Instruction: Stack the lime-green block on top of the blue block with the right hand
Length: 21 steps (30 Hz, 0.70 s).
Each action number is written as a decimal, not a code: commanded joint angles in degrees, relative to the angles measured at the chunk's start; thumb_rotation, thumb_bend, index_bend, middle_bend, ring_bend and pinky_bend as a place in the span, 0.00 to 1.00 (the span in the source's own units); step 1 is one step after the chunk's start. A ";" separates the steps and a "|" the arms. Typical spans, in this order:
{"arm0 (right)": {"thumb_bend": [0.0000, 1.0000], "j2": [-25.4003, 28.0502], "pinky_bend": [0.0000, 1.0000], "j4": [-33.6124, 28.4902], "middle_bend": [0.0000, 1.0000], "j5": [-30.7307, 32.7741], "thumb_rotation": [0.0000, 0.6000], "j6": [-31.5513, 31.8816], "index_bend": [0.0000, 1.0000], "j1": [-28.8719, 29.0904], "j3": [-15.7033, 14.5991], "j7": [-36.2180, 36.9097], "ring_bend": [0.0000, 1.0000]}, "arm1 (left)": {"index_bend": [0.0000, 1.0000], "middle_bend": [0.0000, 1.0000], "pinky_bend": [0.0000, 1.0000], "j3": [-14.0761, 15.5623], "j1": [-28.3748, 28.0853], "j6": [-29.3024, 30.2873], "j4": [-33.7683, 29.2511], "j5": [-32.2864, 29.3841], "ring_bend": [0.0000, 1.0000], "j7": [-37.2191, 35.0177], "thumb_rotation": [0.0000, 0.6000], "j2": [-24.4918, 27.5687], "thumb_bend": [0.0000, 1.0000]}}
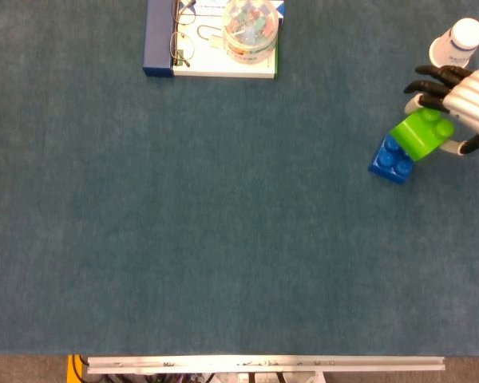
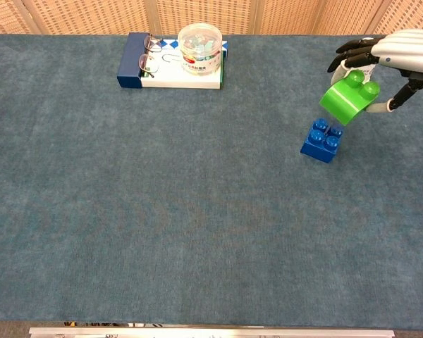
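While the small blue studded plastic block (image 2: 322, 140) sits on the teal cloth-covered table (image 2: 162, 225) at the right, the lime-green studded plastic block (image 2: 347, 99) hangs tilted just above and beyond it, not yet seated on its studs. The robot's right hand (image 2: 389, 58), black-fingered with a pale ribbed back, grips the green block from the side. As I judge it, pickup and carry are done; levelling, lowering and release remain. Farther right stands a white capped bottle (image 1: 457, 44). At the far left lies a flat box (image 2: 170, 69) bearing spectacles (image 2: 150, 53) and a clear round tub (image 2: 199, 48). The left hand appears nowhere.
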 commanded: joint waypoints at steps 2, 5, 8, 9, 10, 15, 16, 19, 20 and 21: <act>0.29 -1.55 0.16 2.41 0.20 -1.32 1.00 -0.43 0.55 1.90 -1.76 1.69 0.00 | 0.38 0.35 0.41 -0.21 -0.15 -0.69 0.65 -1.05 0.27 0.29 1.00 -0.20 0.20; 0.29 -2.25 0.16 3.50 0.20 -1.92 1.00 -0.45 0.55 2.94 -2.66 2.34 0.00 | 0.38 0.35 0.41 -0.25 -0.19 -0.96 1.01 -1.48 0.27 0.34 1.00 -0.24 0.20; 0.29 -3.03 0.16 4.66 0.20 -2.41 1.00 -0.44 0.55 4.05 -3.55 2.64 0.00 | 0.38 0.35 0.41 -0.32 -0.20 -1.15 1.45 -1.90 0.27 0.27 1.00 -0.27 0.20; 0.29 -3.26 0.16 4.96 0.20 -2.52 1.00 -0.42 0.55 4.31 -3.78 2.70 0.00 | 0.39 0.35 0.41 -0.34 -0.19 -1.17 1.57 -2.00 0.27 0.27 1.00 -0.28 0.20; 0.29 -3.58 0.16 5.36 0.20 -2.68 1.00 -0.39 0.55 4.67 -4.11 2.89 0.00 | 0.39 0.35 0.41 -0.37 -0.18 -1.20 1.72 -2.14 0.27 0.22 1.00 -0.30 0.20; 0.29 -4.63 0.16 7.14 0.20 -3.37 1.00 -0.51 0.55 5.94 -5.54 2.92 0.00 | 0.39 0.35 0.41 -0.49 -0.12 -1.42 2.25 -2.74 0.27 0.05 1.00 -0.34 0.20; 0.29 -4.82 0.16 7.49 0.20 -3.42 1.00 -0.35 0.55 6.15 -5.82 3.14 0.00 | 0.38 0.35 0.41 -0.53 -0.11 -1.51 2.38 -2.94 0.27 0.07 1.00 -0.36 0.20; 0.29 -5.23 0.16 8.50 0.20 -3.64 1.00 0.11 0.55 6.52 -6.54 3.47 0.00 | 0.39 0.35 0.41 -0.57 -0.14 -1.79 2.69 -3.35 0.27 0.22 1.00 -0.43 0.20; 0.29 -5.46 0.16 9.06 0.20 -3.75 1.00 0.45 0.55 6.62 -6.80 3.46 0.00 | 0.39 0.35 0.41 -0.62 -0.19 -1.96 2.80 -3.56 0.27 0.33 1.00 -0.47 0.20; 0.29 -5.63 0.16 9.50 0.20 -3.83 1.00 0.70 0.55 6.67 -7.02 3.48 0.00 | 0.39 0.35 0.41 -0.65 -0.24 -2.07 2.87 -3.71 0.27 0.43 1.00 -0.52 0.20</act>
